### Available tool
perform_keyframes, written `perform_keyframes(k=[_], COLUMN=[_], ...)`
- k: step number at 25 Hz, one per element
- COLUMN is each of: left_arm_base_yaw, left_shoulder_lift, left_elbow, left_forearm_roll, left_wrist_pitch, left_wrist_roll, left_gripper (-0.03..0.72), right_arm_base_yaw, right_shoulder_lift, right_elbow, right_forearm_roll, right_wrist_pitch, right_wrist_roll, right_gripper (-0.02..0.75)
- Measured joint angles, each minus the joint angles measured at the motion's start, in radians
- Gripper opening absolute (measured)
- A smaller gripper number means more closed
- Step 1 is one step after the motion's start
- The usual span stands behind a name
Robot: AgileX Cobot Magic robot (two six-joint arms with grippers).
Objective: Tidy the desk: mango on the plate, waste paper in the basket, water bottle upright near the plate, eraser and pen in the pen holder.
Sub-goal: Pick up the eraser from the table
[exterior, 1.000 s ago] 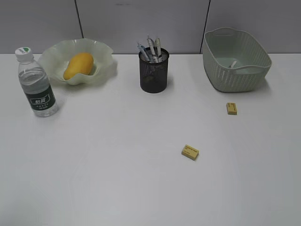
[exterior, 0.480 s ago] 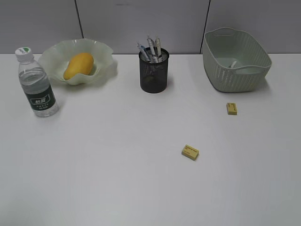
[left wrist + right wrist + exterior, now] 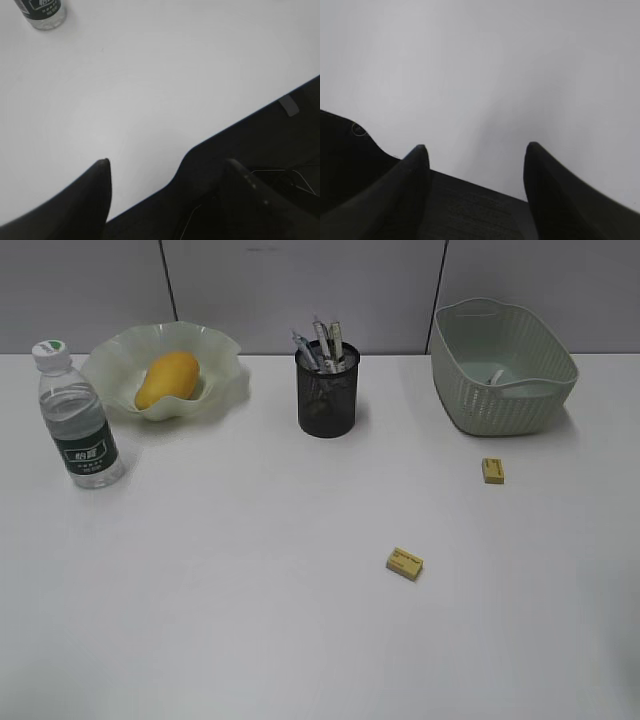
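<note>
A broad white desk (image 3: 250,620) fills the exterior view, backed by grey wall panels. At its far right stands the pale green basket (image 3: 503,368) with woven-look sides; a small white scrap, possibly the waste paper (image 3: 495,376), lies inside, though it is too small to make out for certain. At the far left sits the ruffled pale green plate (image 3: 225,375), with the yellow-orange mango (image 3: 166,379) resting in it. Just in front and to the left of the plate, the water bottle (image 3: 78,418) stands upright, white cap on and dark green label facing out; the left wrist view catches its base at the top left corner. Between plate and basket, the black mesh pen holder (image 3: 327,393) holds several pens (image 3: 322,345), their tips poking above the rim. Two yellow erasers lie loose on the desk: one eraser (image 3: 404,563) near the middle, the other eraser (image 3: 492,470) just in front of the basket. Neither arm shows in the exterior view. The left gripper (image 3: 170,165) hangs over the near desk edge, fingers spread and empty. The right gripper (image 3: 476,150) hovers over bare tabletop, fingers likewise apart, holding nothing.
</note>
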Motion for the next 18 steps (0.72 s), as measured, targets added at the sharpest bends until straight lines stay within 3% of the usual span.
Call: perform_keyframes(k=[11,18], left_arm_base_yaw=[0.000,0.000], left_shoulder_lift=[0.000,0.000], left_elbow=[0.000,0.000], left_forearm_roll=[0.000,0.000], left_wrist_pitch=[-0.001,-0.001], left_wrist_roll=[0.000,0.000], left_gripper=[0.505,0.501], right_arm_base_yaw=[-0.008,-0.134], right_shoulder_lift=[0.415,0.614], right_elbow=[-0.209,-0.346], right_forearm_roll=[0.000,0.087], right_wrist_pitch=[-0.073,-0.134], right_wrist_roll=[-0.014,-0.013], right_gripper=[0.477,0.477])
